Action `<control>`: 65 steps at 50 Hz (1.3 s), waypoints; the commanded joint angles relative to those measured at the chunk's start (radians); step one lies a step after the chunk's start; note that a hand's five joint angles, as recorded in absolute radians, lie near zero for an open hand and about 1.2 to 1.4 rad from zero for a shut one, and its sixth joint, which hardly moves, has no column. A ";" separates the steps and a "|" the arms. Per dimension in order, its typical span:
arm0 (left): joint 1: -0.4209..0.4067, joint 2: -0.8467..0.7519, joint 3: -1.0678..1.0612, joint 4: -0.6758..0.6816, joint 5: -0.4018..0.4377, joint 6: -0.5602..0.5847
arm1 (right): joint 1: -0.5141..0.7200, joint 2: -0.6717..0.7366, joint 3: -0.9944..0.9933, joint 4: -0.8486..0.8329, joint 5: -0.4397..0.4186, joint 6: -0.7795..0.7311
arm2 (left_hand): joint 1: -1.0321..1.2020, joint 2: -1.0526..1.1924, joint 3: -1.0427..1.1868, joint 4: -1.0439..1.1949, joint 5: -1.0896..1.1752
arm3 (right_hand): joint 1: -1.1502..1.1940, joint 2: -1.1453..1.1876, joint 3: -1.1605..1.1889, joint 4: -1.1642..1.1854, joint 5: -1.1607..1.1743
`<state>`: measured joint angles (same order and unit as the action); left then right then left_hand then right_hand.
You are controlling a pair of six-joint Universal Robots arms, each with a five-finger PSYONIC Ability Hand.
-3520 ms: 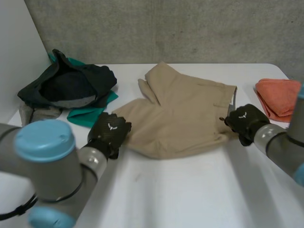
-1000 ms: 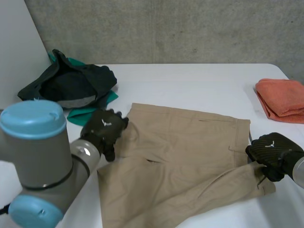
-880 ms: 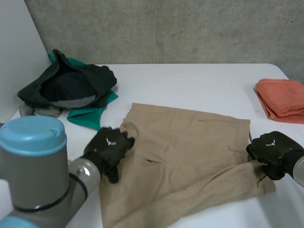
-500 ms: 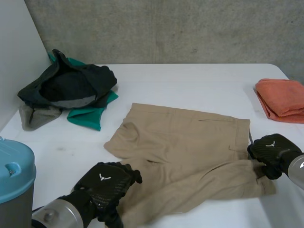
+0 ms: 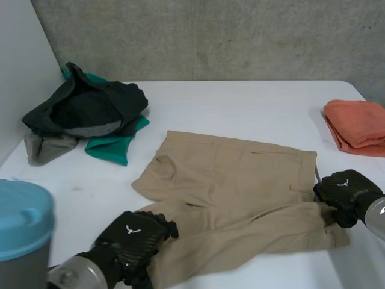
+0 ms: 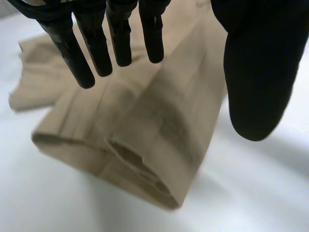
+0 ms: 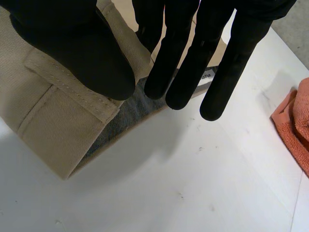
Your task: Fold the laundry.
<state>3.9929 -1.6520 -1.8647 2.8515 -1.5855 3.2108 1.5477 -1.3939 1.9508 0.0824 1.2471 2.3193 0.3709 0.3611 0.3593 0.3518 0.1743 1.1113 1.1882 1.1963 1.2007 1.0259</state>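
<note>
Right, the khaki shorts (image 5: 234,192) lie spread out flat on the white bench (image 5: 240,102), waistband toward the right hand (image 5: 343,189) and legs toward the left hand (image 5: 135,238). I'd call this early days: laid out, but no proper fold made in them yet.

The left hand sits at the hem of the near leg (image 6: 145,130), fingers (image 6: 96,43) straight and thumb well apart, gripping nothing. The right hand holds the waistband corner (image 7: 72,96). Its thumb (image 7: 77,43) is above the khaki, its fingers are straight over the grey lining, and the waistband is pinched between them.

Beyond the shorts' leg end, a heap of dark clothes (image 5: 90,108) with a green cloth (image 5: 117,144) poking out waits untouched, so most of the job is left. Past the waistband end, an orange cloth (image 5: 358,126) looks already folded.

For room, there's a good bare stretch of bench on the far side of the shorts. The strip between waistband and orange cloth is narrower.
</note>
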 commanded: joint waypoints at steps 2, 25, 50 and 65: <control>0.002 -0.111 0.009 0.058 -0.074 0.001 | -0.001 -0.014 0.002 0.000 0.000 0.000 | 0.962 0.972 0.973 0.981 0.984 | 0.285 0.208 0.200 0.196 0.196; 0.086 -0.512 0.557 0.618 -0.154 0.532 | 0.098 0.139 -0.254 -0.283 0.051 0.110 | 1.025 1.035 1.037 1.044 1.047 | 0.285 0.208 0.200 0.196 0.196; 0.045 -0.858 1.004 0.651 -0.099 0.540 | 0.216 0.451 -0.538 -0.461 0.256 0.179 | -0.196 -0.187 -0.185 -0.177 -0.174 | -0.937 -1.014 -1.022 -1.026 -1.026; 0.069 -0.511 0.490 0.651 -0.087 0.336 | 0.101 0.234 -0.233 -0.159 0.058 0.270 | -0.196 -0.187 -0.185 -0.177 -0.174 | -0.856 -0.933 -0.941 -0.946 -0.945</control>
<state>4.0562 -2.2618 -1.2003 3.4997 -1.6766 3.6097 1.7100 -1.1456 1.6302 -0.1086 1.3746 2.5557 0.1908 0.2064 0.2119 0.2029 0.0495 0.2369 0.2192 0.2160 0.2143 0.0506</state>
